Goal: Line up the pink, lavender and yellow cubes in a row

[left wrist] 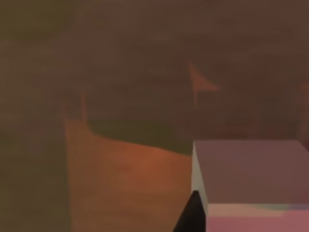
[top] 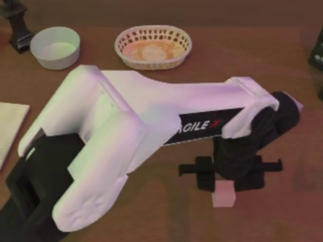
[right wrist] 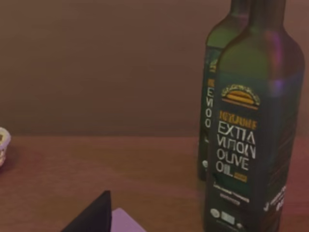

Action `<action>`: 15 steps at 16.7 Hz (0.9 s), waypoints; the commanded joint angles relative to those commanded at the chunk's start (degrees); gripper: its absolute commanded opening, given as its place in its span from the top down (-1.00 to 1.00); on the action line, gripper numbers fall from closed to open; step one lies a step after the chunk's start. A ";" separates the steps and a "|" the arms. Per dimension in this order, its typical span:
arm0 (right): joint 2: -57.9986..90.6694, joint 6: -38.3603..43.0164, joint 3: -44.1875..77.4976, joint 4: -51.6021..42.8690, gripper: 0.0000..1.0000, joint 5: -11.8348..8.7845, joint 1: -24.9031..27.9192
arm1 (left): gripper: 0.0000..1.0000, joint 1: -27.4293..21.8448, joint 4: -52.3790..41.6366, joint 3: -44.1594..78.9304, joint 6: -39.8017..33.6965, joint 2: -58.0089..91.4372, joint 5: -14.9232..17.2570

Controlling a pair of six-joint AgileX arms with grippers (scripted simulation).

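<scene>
A: Starting nearest the camera in the top view, what is there?

B: The left arm (top: pixel 116 136), a big white body reaching from the lower left across the wooden table (top: pixel 282 55) toward the right of centre. Its black left gripper (top: pixel 222 189) points down over the pink cube (top: pixel 223 197), which sits near the lower edge, right of the middle.

A: Is the gripper clamped on it?

B: I cannot tell. The cube pokes out just below the black finger carriage, and the left wrist view shows the pink cube (left wrist: pixel 251 183) very close with one dark fingertip (left wrist: pixel 192 215) at its edge, possibly touching, but the other finger is out of frame.

A: And the lavender and yellow cubes?

B: The top view shows only a pale lavender corner past the arm's black wrist, and no yellow cube. In the right wrist view a pale lavender corner (right wrist: pixel 126 222) peeks up at the frame edge beside a dark finger (right wrist: pixel 91 217) of the right gripper; it may be the lavender cube, though too little shows to be sure, or to say how that gripper's fingers stand.

A: Farther back?

B: Two dark olive oil bottles (right wrist: pixel 251 121) stand upright, one behind the other, in the right wrist view. At the far side of the table, a white bowl (top: pixel 55 48) at the left, a woven basket (top: pixel 153 46) near the centre, and a dark pedestal (top: pixel 17 27) in the far left corner. A pale flat mat (top: pixel 10 123) lies at the left edge.
</scene>
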 joint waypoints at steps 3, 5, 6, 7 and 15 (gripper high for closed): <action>0.00 0.00 0.00 0.00 -1.00 0.00 0.00 | -0.66 0.00 0.00 0.00 0.00 0.00 0.00; 0.00 0.00 0.00 0.00 -1.00 0.00 0.00 | -0.96 0.00 0.00 0.00 0.00 0.00 0.00; 0.00 0.00 0.00 0.00 -1.00 0.00 0.00 | -1.00 0.00 0.00 0.00 0.00 0.00 0.00; 0.00 0.00 0.00 0.00 -1.00 0.00 0.00 | -1.00 0.00 0.00 0.00 0.00 0.00 0.00; 0.00 0.00 0.00 0.00 -1.00 0.00 0.00 | -1.00 0.06 -0.21 0.21 0.01 -0.04 -0.01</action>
